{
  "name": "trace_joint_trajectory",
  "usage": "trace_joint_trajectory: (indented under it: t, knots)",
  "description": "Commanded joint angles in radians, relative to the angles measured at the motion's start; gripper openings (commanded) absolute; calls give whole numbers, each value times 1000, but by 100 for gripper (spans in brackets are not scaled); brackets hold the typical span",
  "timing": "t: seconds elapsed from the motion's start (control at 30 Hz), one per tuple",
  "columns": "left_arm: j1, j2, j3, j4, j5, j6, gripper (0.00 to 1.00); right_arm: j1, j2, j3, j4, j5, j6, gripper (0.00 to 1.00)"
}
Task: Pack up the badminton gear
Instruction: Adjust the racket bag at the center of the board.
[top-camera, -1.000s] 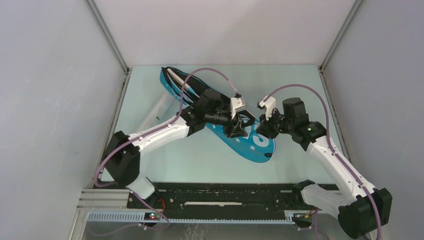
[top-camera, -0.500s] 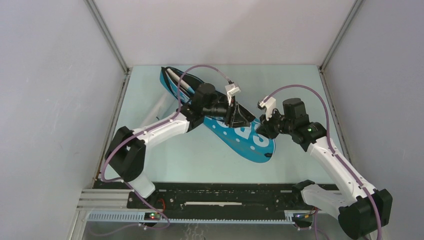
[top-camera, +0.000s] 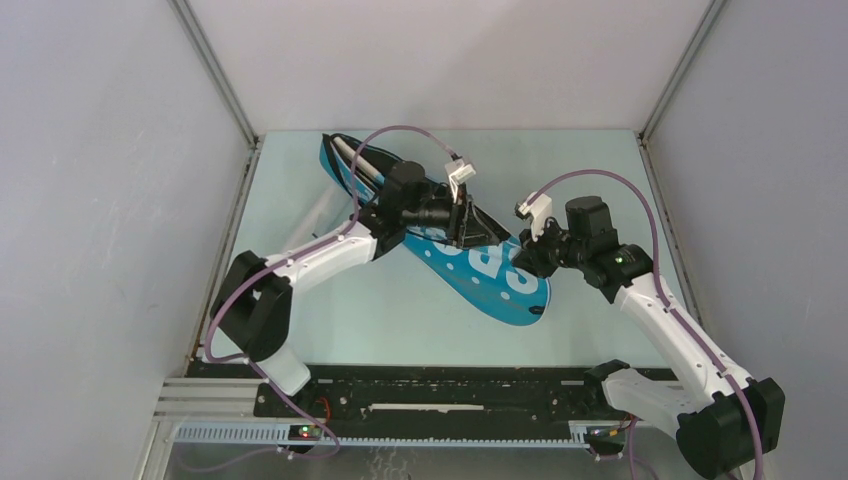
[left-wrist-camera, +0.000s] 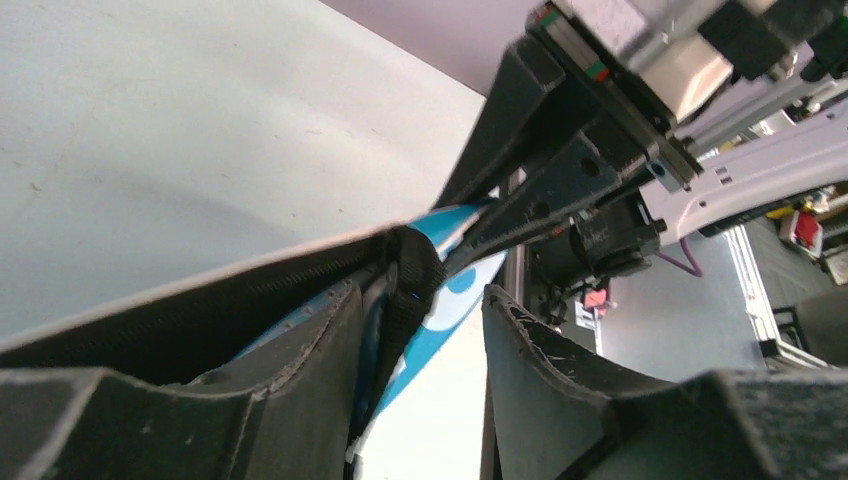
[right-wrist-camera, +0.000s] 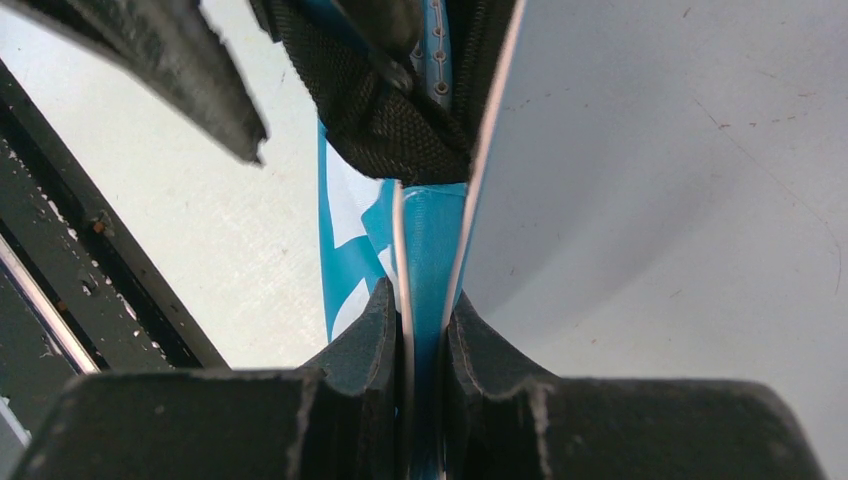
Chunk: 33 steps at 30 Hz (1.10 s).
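Blue racket bag (top-camera: 505, 290) is lying diagonally across the desk (top-camera: 400, 330), running from the far left toward the near right. Its near-right half is showing large white lettering and white dots on the blue. A black zip edge (left-wrist-camera: 410, 275) is running along its far side. At the far-left end, what look like white handles (top-camera: 350, 158) are poking out of the bag's mouth.

The right claw (top-camera: 527, 252) is clamping together on the bag's right-hand edge. In the right wrist view its fingers (right-wrist-camera: 365, 345) are squeezing a thin fold of blue fabric trimmed with white piping, and that fold is standing up off the desk.

The left claw (top-camera: 468, 225) is hanging over the middle of the bag, just beside the right claw. Its jaws are standing apart. The zip edge is passing between them and leaning against one finger, while daylight is showing between it and the other finger.

A pale, see-through tube (top-camera: 318, 215) is lying on the desk just left of the bag. It is partly hidden behind the left arm (top-camera: 320, 262) and too faint to describe further. Purple cables (top-camera: 400, 132) are arching over both arms, the left one passing above the bag's far end. Grey walls (top-camera: 100, 200) are closing in the desk on the left, far and right sides. A black rail (top-camera: 430, 385) is running along the near edge between the two arm bases.
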<state>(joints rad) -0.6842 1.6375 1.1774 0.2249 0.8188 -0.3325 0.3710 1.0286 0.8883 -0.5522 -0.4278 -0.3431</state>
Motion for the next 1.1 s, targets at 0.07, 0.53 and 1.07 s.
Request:
trace_joint_trajectory:
  t: [0.07,0.53,1.07]
  knots:
    - [20,0,124,3,-1,21,52,8,-13,-22,18,25,-95,0]
    - [12,53,150,-99,21,55,41,10,-13,-22,18,27,-98,0]
    - [-40,-33,93,-271,-27,287,43,9,4,-22,28,60,-95,0]
